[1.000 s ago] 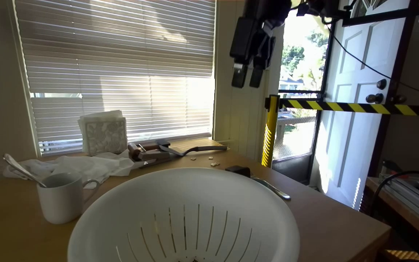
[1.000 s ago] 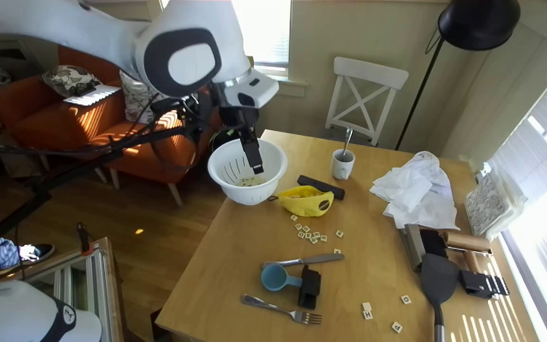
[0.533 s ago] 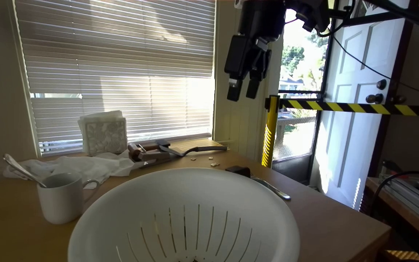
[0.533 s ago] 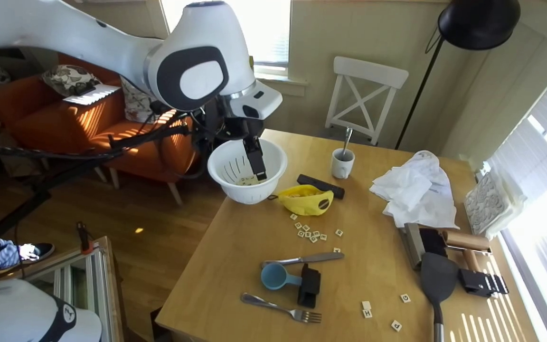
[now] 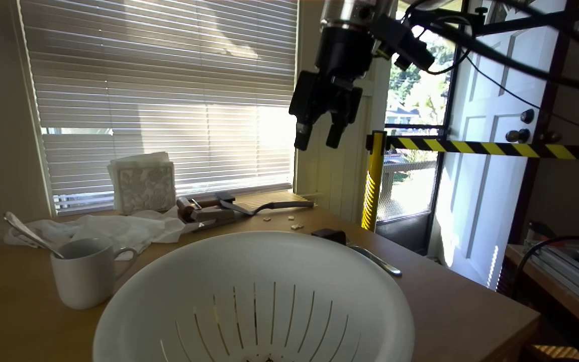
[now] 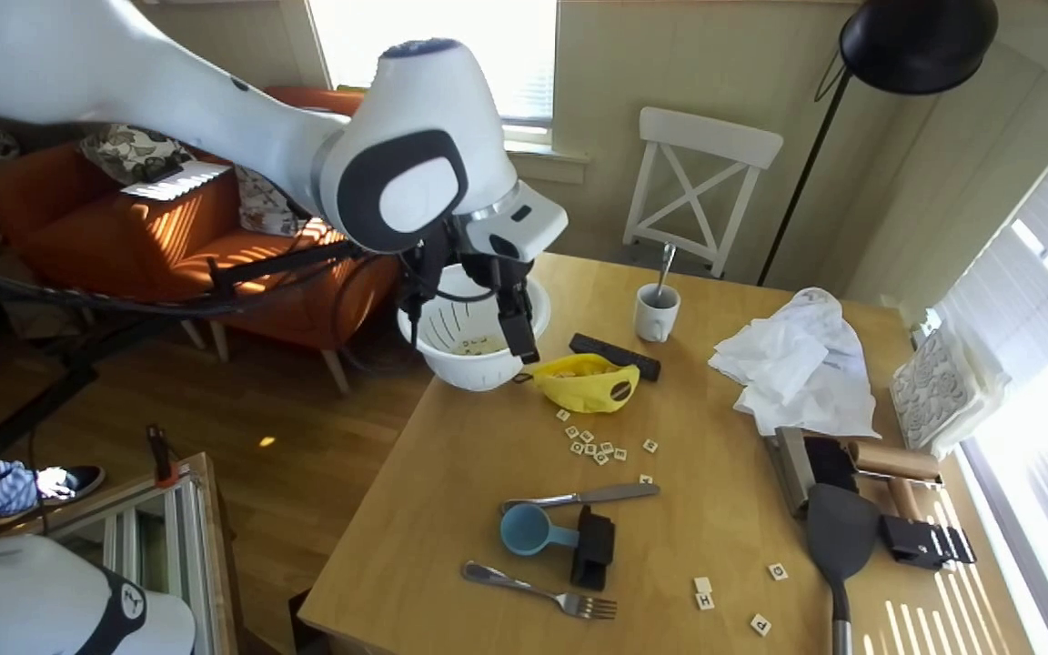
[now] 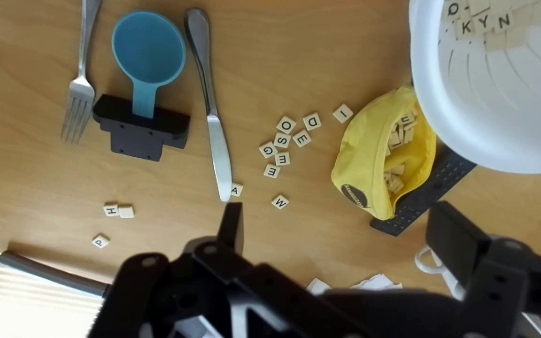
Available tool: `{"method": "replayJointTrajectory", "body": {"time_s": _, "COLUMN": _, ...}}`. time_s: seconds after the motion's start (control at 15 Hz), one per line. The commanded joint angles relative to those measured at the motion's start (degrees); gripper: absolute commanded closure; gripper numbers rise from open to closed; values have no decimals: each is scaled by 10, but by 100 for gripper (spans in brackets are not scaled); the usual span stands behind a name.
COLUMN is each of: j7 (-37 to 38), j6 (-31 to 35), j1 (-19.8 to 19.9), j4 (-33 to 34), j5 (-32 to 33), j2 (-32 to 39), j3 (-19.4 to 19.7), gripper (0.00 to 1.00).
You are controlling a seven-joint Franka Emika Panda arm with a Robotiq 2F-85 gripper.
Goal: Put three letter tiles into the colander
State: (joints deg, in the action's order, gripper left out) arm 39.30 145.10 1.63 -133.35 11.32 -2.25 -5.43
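My gripper (image 7: 335, 225) hangs spread wide. Below it, a yellow pouch (image 7: 357, 148) lies between the clustered letter tiles (image 7: 282, 140), turned at mixed angles, and the round colander (image 7: 500, 129), mouth up; a knife (image 7: 219, 150) flanks the tiles.

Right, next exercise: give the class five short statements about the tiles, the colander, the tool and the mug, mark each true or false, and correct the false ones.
1. Some letter tiles lie inside the colander. True.
2. Every letter tile is in the colander. False: the H tile and others lie on the table.
3. The tool stands open and holds nothing. True.
4. The colander has no openings. False: narrow slots run through it.
5. A metal utensil sticks up out of the white mug. True.
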Motion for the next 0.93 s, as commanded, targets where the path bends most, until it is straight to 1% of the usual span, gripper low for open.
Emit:
{"method": "replayJointTrajectory", "body": {"time_s": 0.0, "j7": 31, "j6": 75, "j1": -2, "j4": 18, "j5": 5, "j2": 71, "j3": 27, "gripper": 0}}
{"method": "replayJointTrajectory", "body": {"time_s": 0.13, "j7": 33, "j6": 110, "j1": -8, "j4": 29, "j5": 13, "j2": 112, "j3": 46, "gripper": 0}}
{"method": "replayJointTrajectory", "body": {"time_s": 0.27, "j7": 26, "j6": 125, "j1": -19, "j4": 48, "j5": 7, "j2": 152, "j3": 63, "gripper": 0}}
{"method": "replayJointTrajectory", "body": {"time_s": 0.53, "j7": 2, "j6": 121, "j1": -42, "j4": 117, "j5": -13, "j2": 237, "j3": 91, "gripper": 0}}
{"method": "replayJointTrajectory", "body": {"time_s": 0.73, "j7": -15, "j6": 118, "j1": -53, "j4": 177, "j5": -29, "j2": 296, "j3": 104, "gripper": 0}}
{"method": "replayJointTrajectory", "body": {"time_s": 0.87, "j7": -32, "j6": 127, "j1": -53, "j4": 216, "j5": -41, "j2": 332, "j3": 107, "gripper": 0}}
